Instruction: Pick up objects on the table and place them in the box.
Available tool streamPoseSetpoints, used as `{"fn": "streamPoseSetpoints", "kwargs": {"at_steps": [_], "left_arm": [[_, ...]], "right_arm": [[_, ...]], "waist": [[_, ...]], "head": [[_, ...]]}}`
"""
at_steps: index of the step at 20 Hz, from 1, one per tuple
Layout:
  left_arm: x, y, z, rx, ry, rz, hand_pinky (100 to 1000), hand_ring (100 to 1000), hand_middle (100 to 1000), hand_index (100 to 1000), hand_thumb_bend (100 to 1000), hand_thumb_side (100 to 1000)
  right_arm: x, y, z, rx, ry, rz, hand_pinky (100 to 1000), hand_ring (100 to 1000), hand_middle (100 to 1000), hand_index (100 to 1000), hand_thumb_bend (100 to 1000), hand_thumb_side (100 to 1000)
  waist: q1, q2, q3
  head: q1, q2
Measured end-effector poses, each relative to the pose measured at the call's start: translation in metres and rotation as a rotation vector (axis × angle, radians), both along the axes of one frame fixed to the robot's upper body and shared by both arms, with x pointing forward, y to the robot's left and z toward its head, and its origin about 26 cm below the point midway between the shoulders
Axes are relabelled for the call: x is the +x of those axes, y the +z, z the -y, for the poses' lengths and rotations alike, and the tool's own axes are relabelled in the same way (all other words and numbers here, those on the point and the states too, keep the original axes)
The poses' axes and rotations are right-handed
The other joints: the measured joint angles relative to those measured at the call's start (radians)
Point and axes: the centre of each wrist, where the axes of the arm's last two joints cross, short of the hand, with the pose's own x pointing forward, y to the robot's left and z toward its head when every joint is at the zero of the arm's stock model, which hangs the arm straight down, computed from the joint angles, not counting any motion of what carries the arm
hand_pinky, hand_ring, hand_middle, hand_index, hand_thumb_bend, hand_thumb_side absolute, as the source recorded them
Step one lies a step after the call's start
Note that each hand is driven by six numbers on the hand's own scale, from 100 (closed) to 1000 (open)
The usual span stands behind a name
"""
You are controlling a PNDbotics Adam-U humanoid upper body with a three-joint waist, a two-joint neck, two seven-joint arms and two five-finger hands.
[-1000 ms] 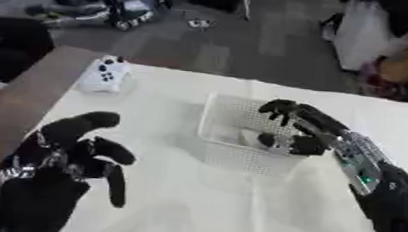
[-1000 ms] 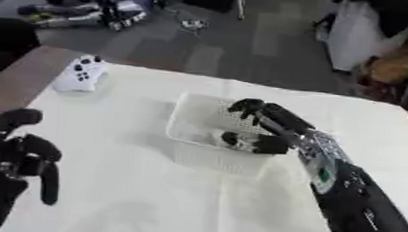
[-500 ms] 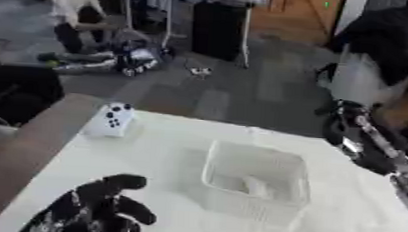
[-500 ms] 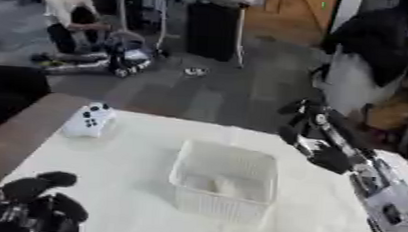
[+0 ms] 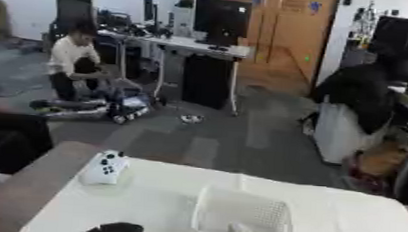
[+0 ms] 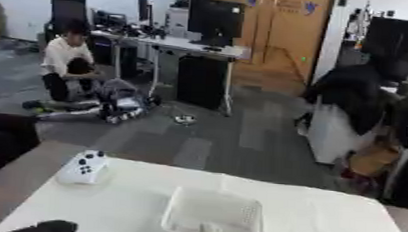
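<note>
Below, left hand at edge, white controller, box on table

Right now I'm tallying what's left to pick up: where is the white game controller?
The white game controller lies on the table's far left part in both eye views, well left of the white basket, apart from it.

We see both views soft and smeared throughout, with no edge crisp. Even indoor light fills the room, with no hard shadows. The white tabletop is the brightest area, nearly washed out, so the white box on it barely stands apart. Beside the box, the game controller is blurred.
</note>
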Motion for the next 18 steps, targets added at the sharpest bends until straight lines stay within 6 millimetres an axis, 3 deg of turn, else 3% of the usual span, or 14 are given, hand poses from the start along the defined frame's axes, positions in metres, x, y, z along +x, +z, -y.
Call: {"fn": "streamPoseSetpoints", "kwargs": {"at_steps": [3, 6, 13, 18], "left_arm": [[0.000, 0.000, -0.001, 0.002, 0.002, -0.002, 407, 741, 868, 888, 500, 916], [-0.001, -0.003, -0.002, 0.002, 0.006, -0.010, 405, 741, 868, 889, 494, 921], [-0.004, -0.009, -0.006, 0.016, 0.024, -0.025, 403, 742, 869, 889, 487, 929], [-0.004, -0.010, -0.006, 0.016, 0.030, -0.024, 405, 741, 868, 888, 491, 920]], "right_arm": [[-0.026, -0.030, -0.017, 0.081, 0.049, -0.012, 100, 253, 364, 526, 132, 1000], [-0.038, -0.042, -0.025, 0.114, 0.046, 0.012, 100, 285, 402, 554, 148, 1000], [-0.041, -0.044, -0.029, 0.193, 0.035, 0.100, 100, 316, 420, 556, 132, 1000], [-0.040, -0.041, -0.031, 0.265, 0.033, 0.175, 100, 329, 420, 549, 130, 1000]], "waist": [[0.008, 0.000, -0.007], [0.010, -0.003, -0.019], [0.011, -0.013, -0.039], [0.011, -0.013, -0.041]], "head": [[0.025, -0.011], [0.034, -0.011], [0.031, 0.000], [-0.019, 0.003]]}}
